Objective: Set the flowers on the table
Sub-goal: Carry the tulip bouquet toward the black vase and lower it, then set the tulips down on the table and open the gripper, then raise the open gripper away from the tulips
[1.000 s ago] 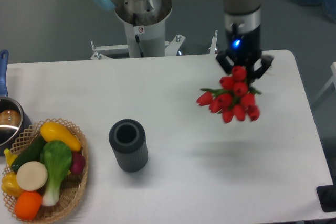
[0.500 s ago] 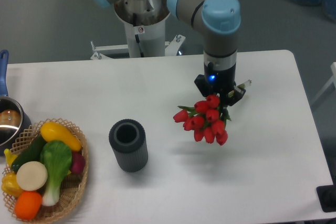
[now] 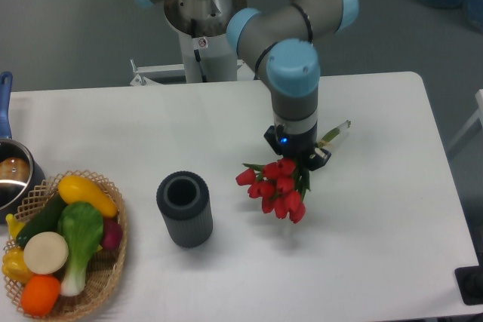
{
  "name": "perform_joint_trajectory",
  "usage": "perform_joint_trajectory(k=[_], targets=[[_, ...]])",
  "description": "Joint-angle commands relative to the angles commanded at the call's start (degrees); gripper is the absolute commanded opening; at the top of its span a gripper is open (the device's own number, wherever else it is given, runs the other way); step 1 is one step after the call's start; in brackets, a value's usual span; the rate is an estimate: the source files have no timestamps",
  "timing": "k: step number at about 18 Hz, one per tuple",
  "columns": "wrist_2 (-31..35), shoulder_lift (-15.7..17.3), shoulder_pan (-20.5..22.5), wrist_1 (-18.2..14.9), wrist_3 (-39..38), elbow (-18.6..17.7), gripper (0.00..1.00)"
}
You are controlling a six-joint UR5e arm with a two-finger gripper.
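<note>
White table (image 3: 392,216) fills the view: 1 gripper (image 3: 296,154) pinches the flowers (image 3: 273,187) just above its middle, right of a dark vase (image 3: 184,207). Lowering until blooms rest flat before release looks wise.

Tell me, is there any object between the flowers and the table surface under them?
Nothing visible is in the way. The end effector holds the flowers over a bare part of the table. The dark cylindrical vase stands apart to the side, and the wicker basket is farther off.
</note>
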Motion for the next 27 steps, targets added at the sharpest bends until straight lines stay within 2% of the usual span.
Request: perform_joint_trajectory(k=[7, 10, 13, 14, 15, 17, 20, 22, 24, 27], targets=[[-0.3, -1.7, 0.0, 0.2, 0.0, 0.0, 0.32], [-0.3, -2.0, 0.0, 0.2, 0.0, 0.1, 0.39], [-0.3, -2.1, 0.0, 0.4, 0.0, 0.3, 0.53], [-0.4, -2.1, 0.0, 0.4, 0.1, 0.5, 0.63], [-0.3, -2.1, 0.0, 0.4, 0.1, 0.9, 0.82], [-0.3, -1.2, 0.2, 0.4, 0.2, 1.7, 1.0], [-0.4, 0.4, 0.3, 0.6, 0.0, 3.5, 1.0], [-0.8, 3.1, 1.2, 1.5, -3.0, 5.0, 1.0], [-8.3, 4.4, 3.9, 4.0, -10.0, 8.3, 1.0], [-15.3, 6.1, 7.4, 4.0, -13.8, 11.2, 1.0]])
